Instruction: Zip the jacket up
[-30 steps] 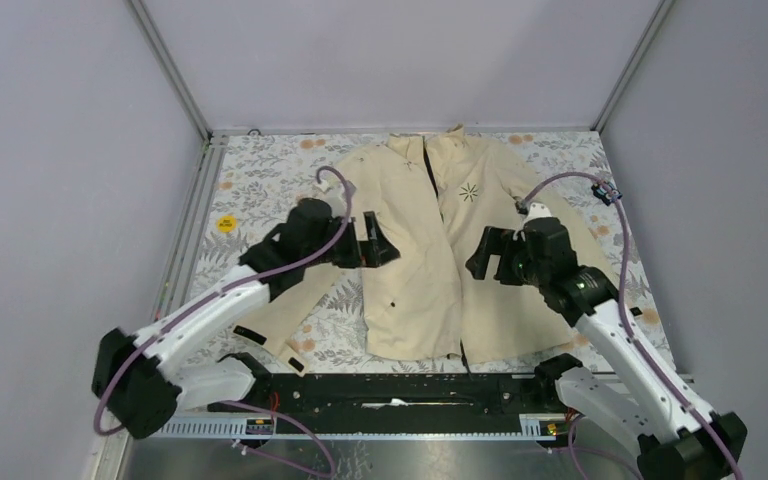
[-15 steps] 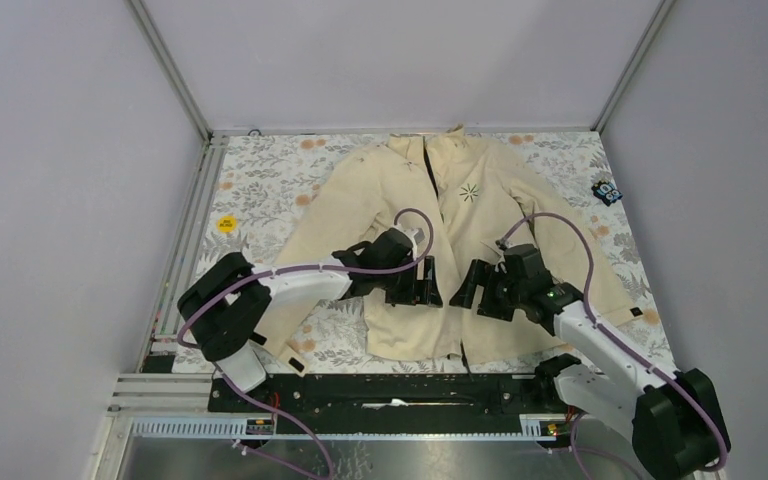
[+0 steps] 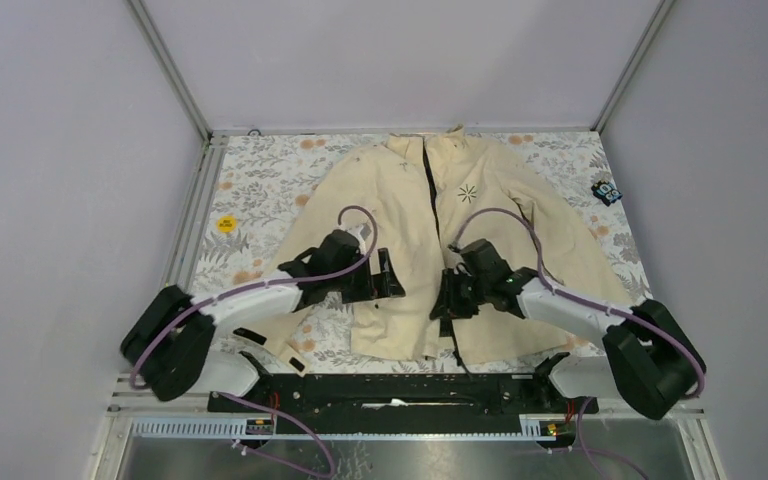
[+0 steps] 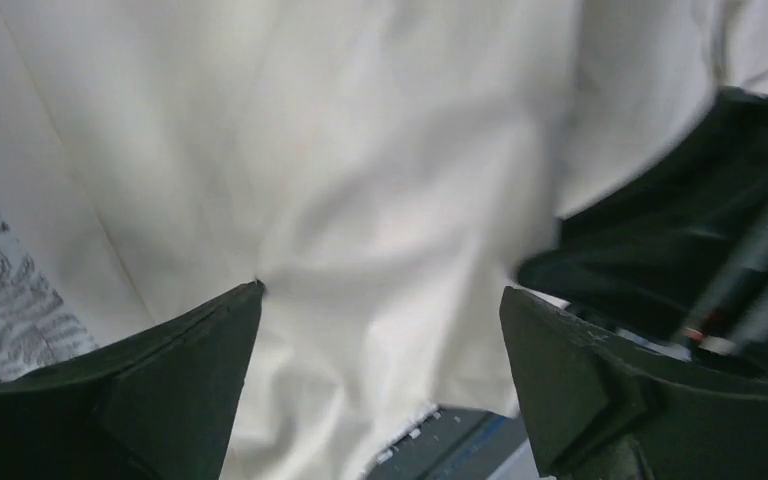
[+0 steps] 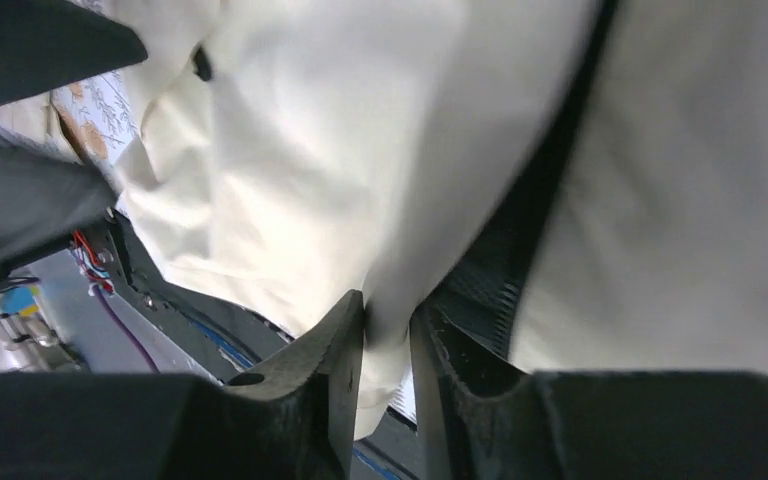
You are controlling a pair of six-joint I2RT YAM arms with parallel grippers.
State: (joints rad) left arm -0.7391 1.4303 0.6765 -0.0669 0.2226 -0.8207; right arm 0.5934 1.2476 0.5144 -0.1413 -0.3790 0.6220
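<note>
The jacket [image 3: 410,200] is lying flat on the table [image 3: 260,180]. The left gripper [image 4: 380,300] is holding its jaws wide above cream fabric. The right gripper [image 5: 388,310] is seemingly pinching the panel edge beside the zipper [image 5: 530,230].

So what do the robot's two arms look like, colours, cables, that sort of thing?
The left arm and right arm look alike: white link shells between bulky black joints, with black wrists. A purple cable loops from the left wrist back along the arm, and the right cable does the same. The jaws are matte black and wedge-shaped. No markings are legible.
</note>
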